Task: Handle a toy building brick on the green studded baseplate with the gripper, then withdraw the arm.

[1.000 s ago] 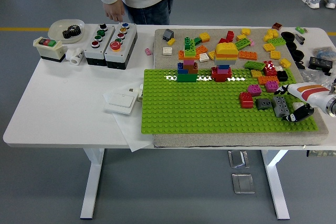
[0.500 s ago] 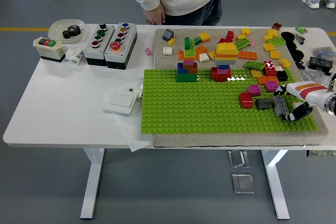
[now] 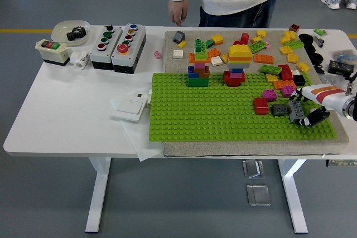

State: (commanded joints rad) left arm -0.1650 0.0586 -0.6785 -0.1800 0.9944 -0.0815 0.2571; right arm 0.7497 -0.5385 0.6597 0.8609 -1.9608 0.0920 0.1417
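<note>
Right hand (image 3: 310,114), white-shelled with black fingers, reaches in from the right edge and sits low over the right end of the green studded baseplate (image 3: 223,115). Its fingers appear curled around the grey rectangular toy brick (image 3: 298,112), which stands on the plate just right of a darker grey brick (image 3: 280,109) and a red square brick (image 3: 260,105); whether the fingertips press firmly on it is too small to tell. The left arm is not visible.

The grey brick is judged to be hard moulded plastic: light, rigid, not fragile, and smooth enough on its side walls to slip under a loose pinch. If it is seated on the studs, it will probably resist a straight pull and release more easily with a slight tilt. The best hold looks to be across its two short end walls, clear of the studded top and away from the neighbouring dark grey brick, which lies close beside it.

A person stands at the far side of the white tabletop (image 3: 67,115), one hand (image 3: 178,11) hanging beyond the far edge and touching nothing.
</note>
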